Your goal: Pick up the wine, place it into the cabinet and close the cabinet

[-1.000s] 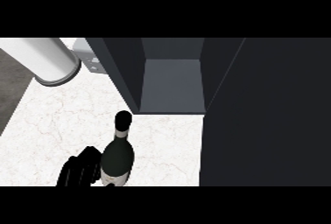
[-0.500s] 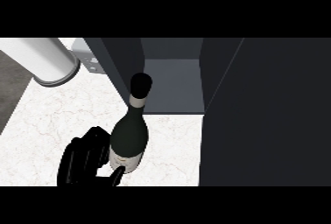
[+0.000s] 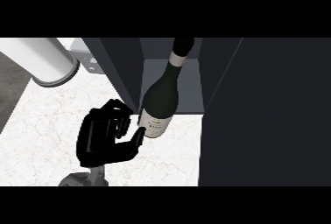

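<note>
A dark green wine bottle (image 3: 159, 103) with a pale label is held tilted, its black-capped neck pointing up into the open cabinet (image 3: 119, 70). My left hand (image 3: 103, 138) sits at the bottle's lower left, fingers curled beside it and thumb pressed on the label. The bottle's base hangs over the white counter (image 3: 51, 122), just before the cabinet's grey inner floor (image 3: 187, 87). The cabinet's dark door (image 3: 265, 113) stands open at the right. My right hand does not show.
A large white cylinder (image 3: 42, 59) with a grey end lies at the upper left. A grey bracket (image 3: 87, 57) sits beside the cabinet's left wall. The counter's left edge borders a dark floor (image 3: 9, 92).
The left hand has carried the bottle forward and to the right. Its neck went from in front of the cabinet to inside the opening, and the bottle now leans more.
</note>
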Tool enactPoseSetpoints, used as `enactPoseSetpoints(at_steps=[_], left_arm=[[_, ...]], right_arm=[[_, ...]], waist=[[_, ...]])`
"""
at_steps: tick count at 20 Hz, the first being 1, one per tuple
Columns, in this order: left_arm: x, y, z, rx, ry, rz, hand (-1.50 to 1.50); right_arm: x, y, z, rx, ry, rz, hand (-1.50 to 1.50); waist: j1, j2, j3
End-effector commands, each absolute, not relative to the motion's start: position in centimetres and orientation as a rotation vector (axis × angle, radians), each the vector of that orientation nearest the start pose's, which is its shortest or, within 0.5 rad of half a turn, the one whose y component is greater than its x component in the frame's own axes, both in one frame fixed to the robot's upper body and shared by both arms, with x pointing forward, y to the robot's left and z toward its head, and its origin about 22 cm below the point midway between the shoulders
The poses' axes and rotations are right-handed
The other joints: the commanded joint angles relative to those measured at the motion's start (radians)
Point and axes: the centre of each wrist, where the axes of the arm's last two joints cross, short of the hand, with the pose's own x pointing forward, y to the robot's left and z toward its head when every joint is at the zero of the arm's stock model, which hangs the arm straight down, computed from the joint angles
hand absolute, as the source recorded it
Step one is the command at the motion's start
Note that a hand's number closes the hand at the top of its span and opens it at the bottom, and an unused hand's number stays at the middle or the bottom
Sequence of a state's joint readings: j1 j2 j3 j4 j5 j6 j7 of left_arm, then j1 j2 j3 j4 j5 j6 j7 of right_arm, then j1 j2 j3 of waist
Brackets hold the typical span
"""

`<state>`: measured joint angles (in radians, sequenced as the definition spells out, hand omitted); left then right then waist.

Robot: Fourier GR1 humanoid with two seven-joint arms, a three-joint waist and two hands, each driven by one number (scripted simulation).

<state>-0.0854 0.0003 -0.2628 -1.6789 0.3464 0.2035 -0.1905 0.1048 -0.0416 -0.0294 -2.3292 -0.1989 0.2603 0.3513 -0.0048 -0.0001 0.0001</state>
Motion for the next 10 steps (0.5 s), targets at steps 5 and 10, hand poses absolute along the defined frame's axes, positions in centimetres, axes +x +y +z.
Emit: enactPoseSetpoints(at_steps=[5,10], left_arm=[[29.3,11.4,4.6,-0.257,-1.876,0.144,1.50],[30.5,9.9,3.0,-0.226,-1.820,0.062,1.50]], right_arm=[[16.4,-25.4,16.0,0.203,-1.901,0.225,-1.50],[18.0,-24.6,14.0,0.199,-1.888,0.241,-1.50]], waist=[[-0.006,0.001,0.000],[-0.005,0.001,0.000]])
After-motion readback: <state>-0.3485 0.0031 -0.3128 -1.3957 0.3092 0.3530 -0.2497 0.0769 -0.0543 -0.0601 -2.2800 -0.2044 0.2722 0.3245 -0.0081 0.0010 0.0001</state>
